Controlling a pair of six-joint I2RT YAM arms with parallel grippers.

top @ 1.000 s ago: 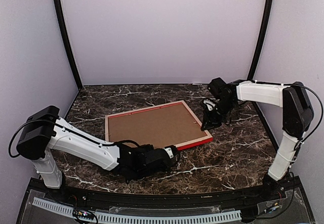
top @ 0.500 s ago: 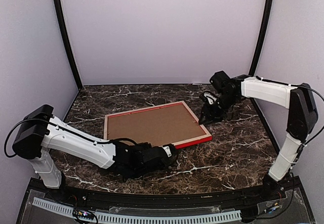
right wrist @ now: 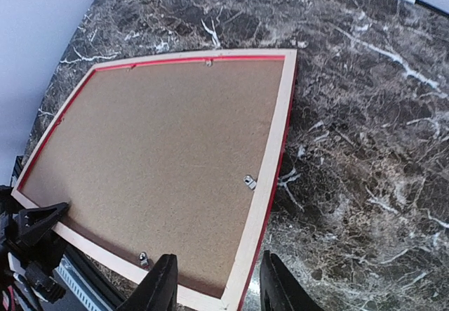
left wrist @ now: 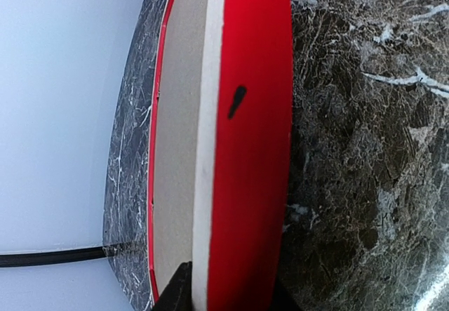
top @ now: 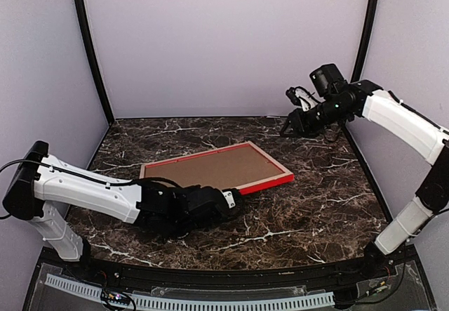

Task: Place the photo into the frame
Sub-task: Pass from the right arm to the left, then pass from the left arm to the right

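1. The frame (top: 266, 184), a large thin-railed rectangle with a bright red face and a pale wood back, is tilted back-up, its near side lifted off the dark, white-veined marble table (top: 316, 206). Its near rail sits between the fingers of the left gripper (top: 228, 200).
2. A plain brown backing board (top: 210, 169) fills the opening inside the rails. 3 small metal tabs (right wrist: 248, 181) sit at the board's edges, just beside the wood.
3. The left gripper's 2 dark fingertips (left wrist: 179, 290) are clenched on the rail, 1 against the pale wood side and 1 against the red side.
4. The right gripper (top: 289, 125) hangs high above the table's far side. Its fingers (right wrist: 163, 283) are spread with nothing between them, and the frame lies well below and ahead of them.
5. Whatever lies under the board is covered. The left wrist view cuts off the left fingertips at its bottom edge. The held rail is off the table.
6. A small black teardrop mark (left wrist: 236, 102) sits on the red rail ahead of the left fingers. It is not readable as writing.
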